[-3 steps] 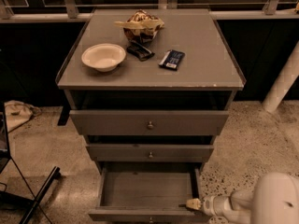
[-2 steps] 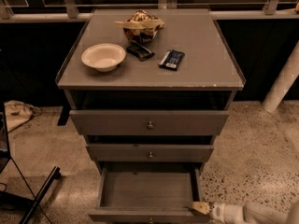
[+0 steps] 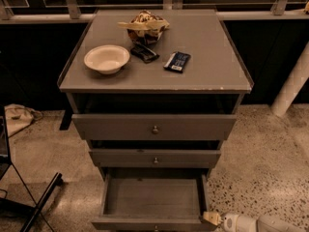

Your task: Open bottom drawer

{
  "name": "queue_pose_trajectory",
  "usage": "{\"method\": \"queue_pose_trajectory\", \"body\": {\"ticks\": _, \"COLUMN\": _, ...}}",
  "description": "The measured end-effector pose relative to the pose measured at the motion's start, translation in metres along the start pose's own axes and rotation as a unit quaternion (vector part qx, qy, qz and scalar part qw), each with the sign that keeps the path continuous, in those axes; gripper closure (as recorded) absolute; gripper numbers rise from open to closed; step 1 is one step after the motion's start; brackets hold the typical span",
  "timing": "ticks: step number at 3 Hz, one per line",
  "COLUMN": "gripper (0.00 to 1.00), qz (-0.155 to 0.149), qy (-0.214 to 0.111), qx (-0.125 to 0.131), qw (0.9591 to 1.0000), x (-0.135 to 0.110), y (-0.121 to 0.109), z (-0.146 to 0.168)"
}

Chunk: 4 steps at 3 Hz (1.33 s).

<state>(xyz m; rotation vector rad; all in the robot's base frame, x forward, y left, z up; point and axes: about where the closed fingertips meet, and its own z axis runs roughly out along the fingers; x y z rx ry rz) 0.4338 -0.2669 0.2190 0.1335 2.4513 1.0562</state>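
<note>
The bottom drawer (image 3: 153,198) of the grey cabinet is pulled far out, and its plain grey inside is bare. Its front edge runs along the bottom of the view, with the knob (image 3: 155,227) just showing at the frame edge. The middle drawer (image 3: 155,157) and the top drawer (image 3: 154,126) above it stand slightly out, each with a small round knob. My gripper (image 3: 211,218) is at the bottom right, its pale tip next to the open drawer's front right corner, on a white arm (image 3: 260,223).
On the cabinet top (image 3: 212,76) are a white bowl (image 3: 106,58), a snack bag (image 3: 145,25), a dark packet (image 3: 144,52) and a blue packet (image 3: 177,61). A black stand leg (image 3: 41,202) is at the lower left, a white pole (image 3: 292,83) at the right. The floor is speckled.
My arm has drawn back to the right, out of most of the view; the gripper tip has risen slightly beside the drawer's front right corner. The drawer stays open.
</note>
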Motion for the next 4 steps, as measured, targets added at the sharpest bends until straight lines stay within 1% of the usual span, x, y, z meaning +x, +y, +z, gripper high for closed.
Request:
{"method": "queue_pose_trajectory", "body": {"ticks": 2, "gripper": 0.04, "qz": 0.0, "qy": 0.0, "qx": 0.0, "qw": 1.0, "x": 0.0, "y": 0.0001, "z": 0.0002}}
{"method": "queue_pose_trajectory", "body": {"ticks": 3, "gripper": 0.0, "qz": -0.001, "qy": -0.001, "qx": -0.001, "qw": 1.0, "x": -0.0013, "y": 0.0034, "z": -0.0003}}
{"method": "queue_pose_trajectory", "body": {"ticks": 4, "gripper": 0.0, "qz": -0.001, "qy": -0.001, "qx": -0.001, "qw": 1.0, "x": -0.0013, "y": 0.0034, "z": -0.0002}}
